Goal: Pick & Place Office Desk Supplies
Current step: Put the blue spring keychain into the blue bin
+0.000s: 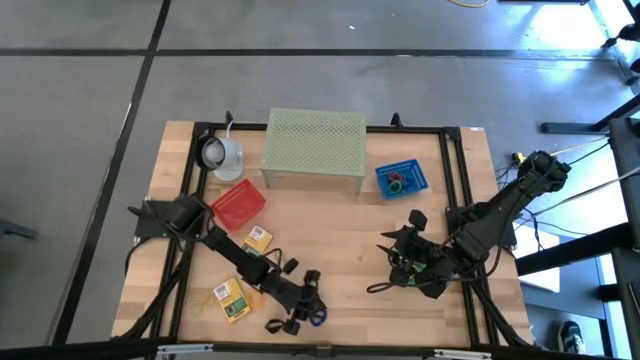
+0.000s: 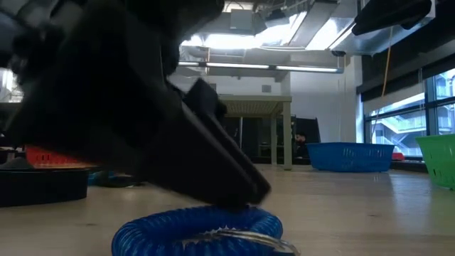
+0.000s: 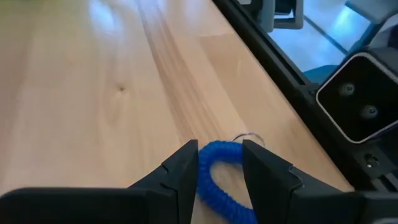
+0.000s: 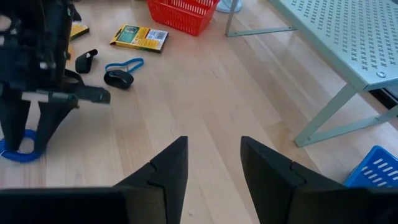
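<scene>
A blue coiled loop [image 3: 210, 186] with a silvery ring [image 3: 249, 137] lies flat on the wooden table near its front edge, also seen in the high view [image 1: 318, 317] and the low view [image 2: 195, 227]. My left gripper [image 3: 219, 147] is open and slants down over it. One finger stands on either side of the loop's far arc, low above the table [image 1: 311, 303]. My right gripper [image 4: 214, 165] hangs open and empty above the table's right half [image 1: 405, 250]. Yellow packets [image 1: 258, 238] [image 1: 232, 298] and black clips [image 1: 290, 266] lie by the left arm. My left gripper has its fingertips [image 2: 245, 199] right at the top of the blue coiled loop's far arc [image 3: 221, 149], coming slanting down from the table's left. I cannot tell whether they touch it. The loop lies flat on the table.
A pale green perforated stand [image 1: 313, 150] is at the back centre. Beside it are a blue basket [image 1: 400, 178] holding small items and a red basket [image 1: 238, 205]. A white object [image 1: 222, 154] sits at the back left. A thin blue loop [image 4: 124, 65] lies among the clips.
</scene>
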Action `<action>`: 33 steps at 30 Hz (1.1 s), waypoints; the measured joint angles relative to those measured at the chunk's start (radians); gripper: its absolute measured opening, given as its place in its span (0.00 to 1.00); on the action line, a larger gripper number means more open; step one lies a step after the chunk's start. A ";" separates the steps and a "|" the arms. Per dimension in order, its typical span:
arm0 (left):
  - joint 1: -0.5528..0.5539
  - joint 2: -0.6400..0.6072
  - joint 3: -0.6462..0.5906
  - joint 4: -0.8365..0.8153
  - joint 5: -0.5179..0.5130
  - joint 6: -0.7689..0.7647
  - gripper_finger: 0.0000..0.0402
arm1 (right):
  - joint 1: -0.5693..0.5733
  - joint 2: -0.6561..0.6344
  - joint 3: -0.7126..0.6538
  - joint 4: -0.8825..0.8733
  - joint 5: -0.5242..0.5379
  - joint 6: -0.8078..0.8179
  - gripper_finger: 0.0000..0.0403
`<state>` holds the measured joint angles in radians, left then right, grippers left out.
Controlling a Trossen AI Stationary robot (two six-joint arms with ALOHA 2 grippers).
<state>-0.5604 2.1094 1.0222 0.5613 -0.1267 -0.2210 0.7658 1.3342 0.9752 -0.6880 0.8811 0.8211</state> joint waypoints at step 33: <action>0.140 0.011 0.001 -0.042 0.314 0.253 0.12 | 0.000 0.000 0.000 0.000 0.001 0.008 0.37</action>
<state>-0.4202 2.1204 1.0229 0.5194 0.1875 0.0324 0.7654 1.3342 0.9751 -0.6880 0.8822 0.8291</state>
